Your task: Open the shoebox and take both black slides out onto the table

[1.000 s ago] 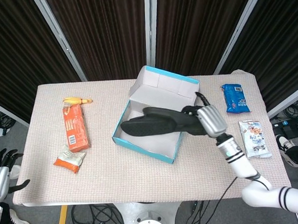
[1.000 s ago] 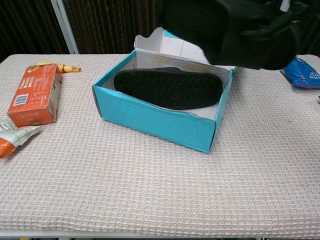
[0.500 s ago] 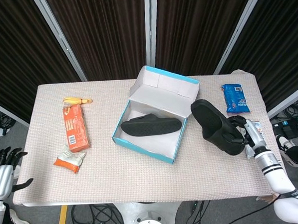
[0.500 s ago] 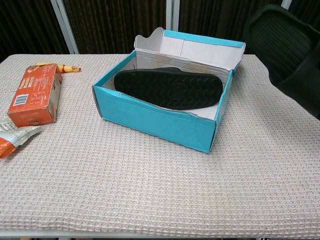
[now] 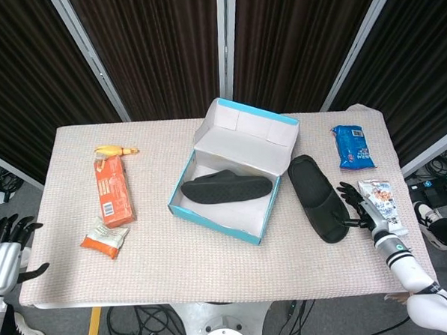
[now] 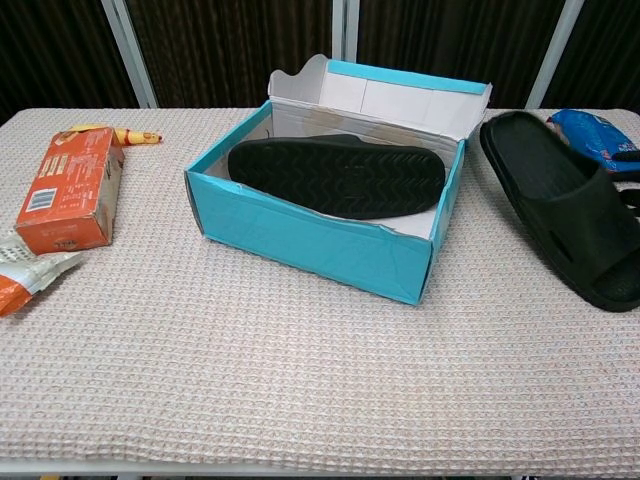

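Observation:
The open teal shoebox (image 5: 182, 203) stands mid-table with its lid (image 5: 245, 123) tilted up at the back. One black slide (image 5: 226, 187) lies inside it, sole up in the chest view (image 6: 335, 178). The other black slide (image 5: 317, 197) is tilted to the right of the box, its far end still off the table, strap end nearest me (image 6: 565, 220). My right hand (image 5: 358, 205) is beside that strap end with fingers spread, holding nothing; whether the fingertips still touch the slide is unclear. My left hand (image 5: 6, 246) hangs open off the table's left front corner.
An orange carton (image 5: 114, 190), a yellow banana-like item (image 5: 116, 150) and a snack packet (image 5: 104, 241) lie at the left. A blue packet (image 5: 353, 147) and a white packet (image 5: 381, 204) lie at the right edge, close to my right hand.
My right hand carried the slide from above the box to the right, lowered it towards the table and let go. The left hand barely moved.

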{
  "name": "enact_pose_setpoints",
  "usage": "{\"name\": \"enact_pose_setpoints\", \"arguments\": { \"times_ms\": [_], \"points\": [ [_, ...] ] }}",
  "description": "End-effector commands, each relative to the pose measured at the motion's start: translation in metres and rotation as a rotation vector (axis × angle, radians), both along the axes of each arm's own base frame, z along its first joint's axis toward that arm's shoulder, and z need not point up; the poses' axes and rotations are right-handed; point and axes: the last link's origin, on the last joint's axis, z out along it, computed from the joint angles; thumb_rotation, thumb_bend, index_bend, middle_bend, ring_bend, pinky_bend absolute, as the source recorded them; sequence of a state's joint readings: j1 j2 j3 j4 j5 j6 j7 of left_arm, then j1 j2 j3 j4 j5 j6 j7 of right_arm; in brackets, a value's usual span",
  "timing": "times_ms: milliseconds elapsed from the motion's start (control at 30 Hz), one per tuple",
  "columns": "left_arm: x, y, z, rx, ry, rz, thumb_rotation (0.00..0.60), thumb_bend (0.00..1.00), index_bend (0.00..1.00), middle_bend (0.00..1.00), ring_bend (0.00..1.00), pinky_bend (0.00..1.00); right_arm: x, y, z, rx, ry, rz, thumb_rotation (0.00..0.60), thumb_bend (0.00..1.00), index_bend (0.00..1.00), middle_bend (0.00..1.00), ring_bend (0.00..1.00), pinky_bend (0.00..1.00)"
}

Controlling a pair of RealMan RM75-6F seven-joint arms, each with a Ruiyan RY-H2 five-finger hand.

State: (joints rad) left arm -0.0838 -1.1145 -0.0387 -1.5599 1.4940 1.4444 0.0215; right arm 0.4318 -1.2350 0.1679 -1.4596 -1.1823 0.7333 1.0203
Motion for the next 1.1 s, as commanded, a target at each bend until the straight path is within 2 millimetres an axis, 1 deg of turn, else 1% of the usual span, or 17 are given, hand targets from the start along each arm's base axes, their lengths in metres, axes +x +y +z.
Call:
{"name": "enact_pose_setpoints", "arguments": {
  "times_ms": [33,167,267,367,400,467,500,567,600,667,700,800,900,1100],
  "points": [
    [0.006,0.008,0.003,-0.005,0.010,-0.035,0.600,0.05,0.25,0.15,0.05,0.08,0.001,-0.002,0.016,-0.143,0.110,0.055,0.600,0.10,0.00,0.00,0.00,0.00],
    [0.019,0.029,0.005,-0.029,-0.006,-0.103,0.600,0.05,0.25,0.15,0.05,0.08,0.009,0.002,0.028,-0.197,0.203,0.123,0.600,0.10,0.00,0.00,0.00,0.00],
    [0.037,0.053,0.005,-0.058,-0.046,-0.177,0.600,0.05,0.25,0.15,0.05,0.08,0.025,0.002,0.045,-0.244,0.286,0.222,0.600,0.10,0.00,0.00,0.00,0.00],
    [0.066,0.086,0.003,-0.097,-0.091,-0.268,0.600,0.05,0.25,0.15,0.05,0.08,0.044,0.000,0.064,-0.289,0.307,0.290,0.600,0.10,0.00,0.00,0.00,0.00],
    [0.081,0.100,0.000,-0.119,-0.104,-0.304,0.600,0.05,0.25,0.15,0.05,0.09,0.052,0.000,0.072,-0.312,0.306,0.310,0.600,0.10,0.00,0.00,0.00,0.00],
    [0.104,0.121,-0.007,-0.159,-0.110,-0.357,0.600,0.05,0.25,0.15,0.05,0.10,0.061,-0.001,0.083,-0.336,0.318,0.342,0.600,0.10,0.00,0.00,0.00,0.00],
    [0.121,0.133,-0.014,-0.190,-0.113,-0.387,0.600,0.04,0.25,0.15,0.05,0.10,0.067,-0.002,0.089,-0.350,0.326,0.359,0.600,0.10,0.00,0.00,0.00,0.00],
    [0.145,0.150,-0.024,-0.238,-0.116,-0.419,0.600,0.04,0.25,0.15,0.05,0.11,0.075,-0.003,0.097,-0.365,0.338,0.379,0.600,0.10,0.00,0.00,0.00,0.00],
    [0.161,0.159,-0.032,-0.266,-0.119,-0.436,0.600,0.04,0.25,0.15,0.05,0.12,0.079,-0.004,0.101,-0.372,0.337,0.386,0.600,0.10,0.00,0.00,0.00,0.00],
    [0.184,0.172,-0.046,-0.305,-0.125,-0.456,0.600,0.04,0.25,0.15,0.05,0.12,0.084,-0.005,0.106,-0.376,0.333,0.391,0.600,0.10,0.00,0.00,0.00,0.00],
    [0.198,0.180,-0.056,-0.331,-0.122,-0.466,0.600,0.04,0.25,0.15,0.06,0.13,0.087,-0.006,0.109,-0.378,0.333,0.393,0.600,0.10,0.00,0.00,0.00,0.00],
    [0.228,0.194,-0.081,-0.373,-0.117,-0.488,0.600,0.04,0.25,0.17,0.09,0.16,0.090,-0.007,0.112,-0.381,0.332,0.394,0.600,0.10,0.00,0.00,0.00,0.00],
    [0.250,0.202,-0.105,-0.418,-0.095,-0.490,0.600,0.04,0.26,0.21,0.10,0.19,0.089,-0.007,0.112,-0.373,0.326,0.386,0.600,0.10,0.00,0.00,0.00,0.00],
    [0.272,0.209,-0.151,-0.493,-0.026,-0.453,0.600,0.04,0.26,0.21,0.10,0.19,0.084,-0.008,0.111,-0.363,0.318,0.373,0.600,0.10,0.00,0.00,0.00,0.00]
  ]
}}
